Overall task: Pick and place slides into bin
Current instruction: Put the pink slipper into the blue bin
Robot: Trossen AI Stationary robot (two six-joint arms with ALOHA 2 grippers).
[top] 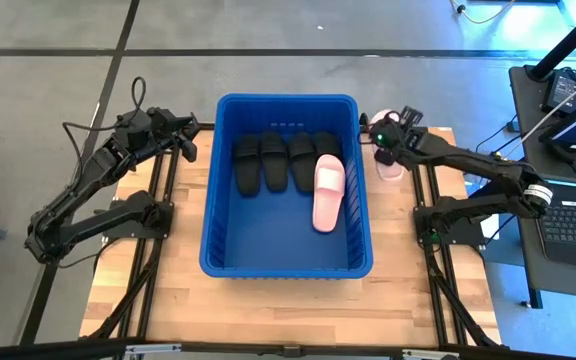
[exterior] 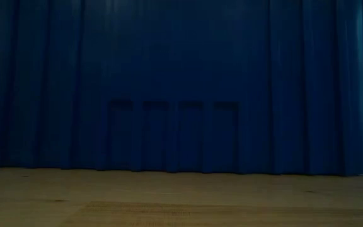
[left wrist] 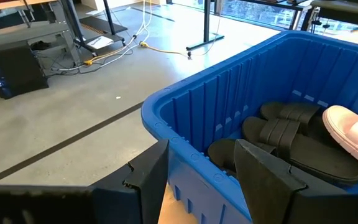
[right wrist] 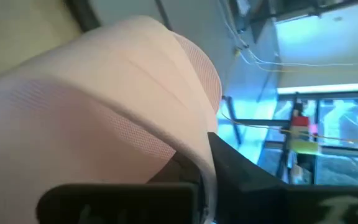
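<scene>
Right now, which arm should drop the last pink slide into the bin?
Right. The right gripper is already on the last pink slide, just outside the bin. The left gripper sits open and empty.

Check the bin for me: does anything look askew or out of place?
Only the pink slide in the bin: it lies overlapping a black slide, not flat in the row.

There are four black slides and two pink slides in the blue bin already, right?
Not quite. The high view shows four black slides but only one pink slide inside the blue bin. The other pink slide is outside it, at the right gripper, beside the bin's right rim.
</scene>
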